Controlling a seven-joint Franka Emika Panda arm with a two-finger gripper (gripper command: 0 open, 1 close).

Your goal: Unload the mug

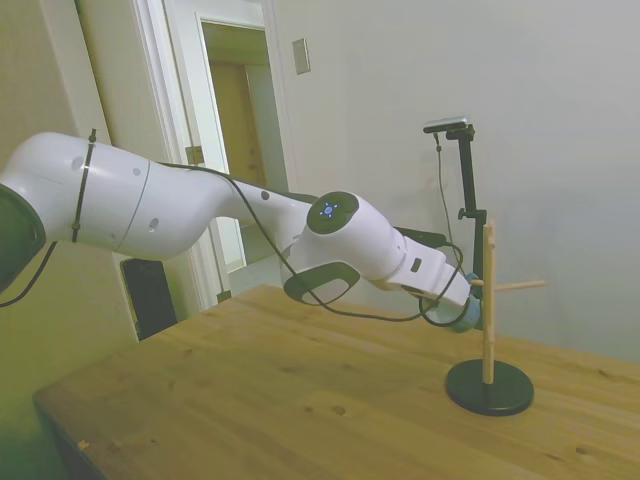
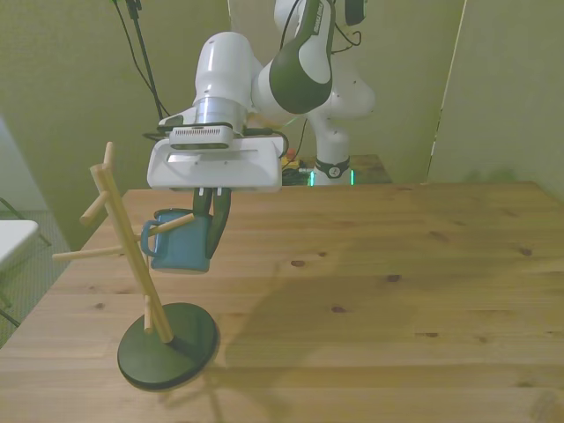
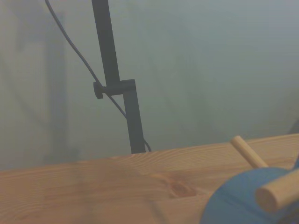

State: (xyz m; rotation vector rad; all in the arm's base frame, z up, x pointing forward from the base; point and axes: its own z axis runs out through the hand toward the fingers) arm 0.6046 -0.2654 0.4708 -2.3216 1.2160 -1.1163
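The teal-blue mug (image 2: 181,242) hangs at the wooden mug tree (image 2: 126,242), its loop handle (image 2: 152,236) still around a peg. My gripper (image 2: 212,236) comes down from above and is shut on the mug's wall on the side away from the pole. The tree leans toward the front view's left on its black round base (image 2: 167,345). In the side view only a sliver of the mug (image 1: 470,314) shows beyond the hand, beside the pole (image 1: 488,300). Close up, the wrist view shows the mug (image 3: 243,203) with one peg (image 3: 275,193) in front of it and another behind it.
The wooden table (image 2: 388,300) stretches wide to the front view's right of the tree. The tree's other pegs (image 2: 84,255) stick out to the front view's left. A white surface (image 2: 13,238) lies off the table's left edge.
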